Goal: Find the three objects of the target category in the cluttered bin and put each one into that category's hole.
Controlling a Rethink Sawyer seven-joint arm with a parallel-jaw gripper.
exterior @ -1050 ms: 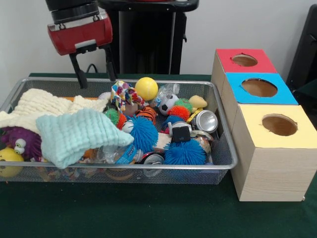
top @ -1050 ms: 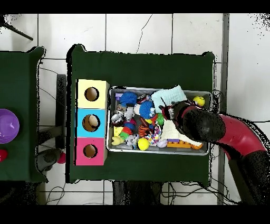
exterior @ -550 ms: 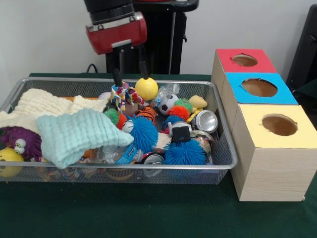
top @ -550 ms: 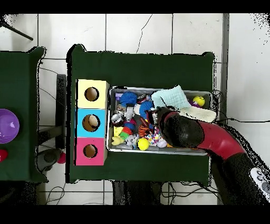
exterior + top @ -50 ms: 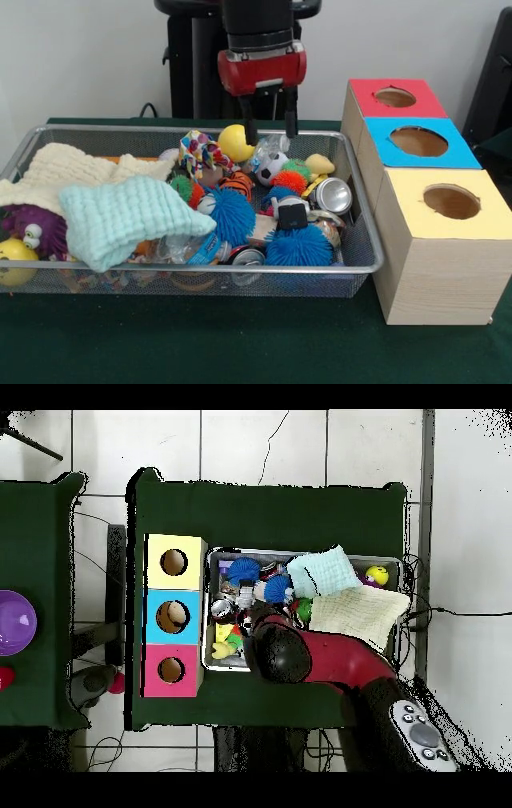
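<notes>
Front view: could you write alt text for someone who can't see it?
A red robot gripper, fingers open, hangs above the far side of a wire bin crammed with toys, cans and cloths, near a yellow ball. Beside the bin stand three boxes with round holes, topped red, blue and yellow.

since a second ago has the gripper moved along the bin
Yes. In the front view the gripper has travelled rightward along the bin's far rim, toward the red-topped box. Its open fingers now hang by the yellow ball.
</notes>
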